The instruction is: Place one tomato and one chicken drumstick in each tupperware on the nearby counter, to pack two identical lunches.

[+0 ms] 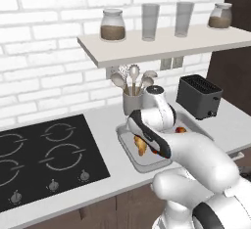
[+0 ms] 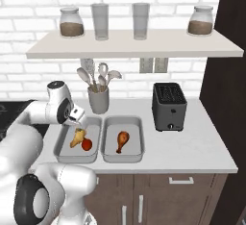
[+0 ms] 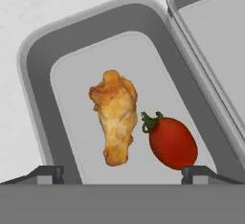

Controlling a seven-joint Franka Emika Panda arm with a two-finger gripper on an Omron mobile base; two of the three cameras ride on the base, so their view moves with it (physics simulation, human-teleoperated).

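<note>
No writing or brand reads on anything. The pincer hangs over the left tray, fingers spread wide and holding nothing, with a drumstick and a red tomato lying side by side just below its tips. The right tray, touching the left one near the desk's front edge, holds a second drumstick.

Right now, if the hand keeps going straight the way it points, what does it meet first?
Probably the golden-brown chicken drumstick lying in the left shallow grey tupperware tray, or the tray floor between it and the bright red tomato. The open hand hangs above; depth is unclear.
</note>
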